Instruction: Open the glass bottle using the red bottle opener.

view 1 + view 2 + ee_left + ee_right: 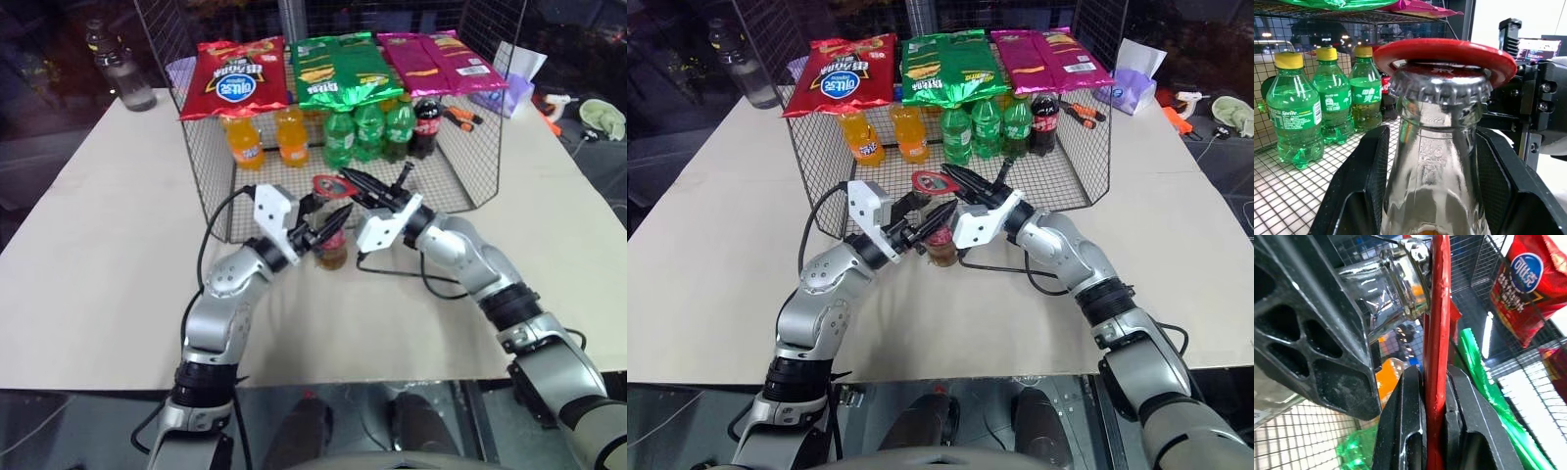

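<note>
Two grippers meet just in front of the wire-mesh basket [460, 186], and you've got both pieces in hand. Your left gripper [328, 227] is clamped round the small clear glass bottle [1437, 161] of amber liquid below its neck, holding it upright over the pale table [108, 255]. It's rigid, slick, breakable glass, so I'd keep that hold low and firm. Your right gripper [1432, 431] has its jaws pressed tight on the flat red ring-headed bottle opener [1449, 51] by its handle; the ring sits on the crimped metal cap [1440, 85]. Both forearms angle inward, fingers pointing forward and slightly up.
</note>
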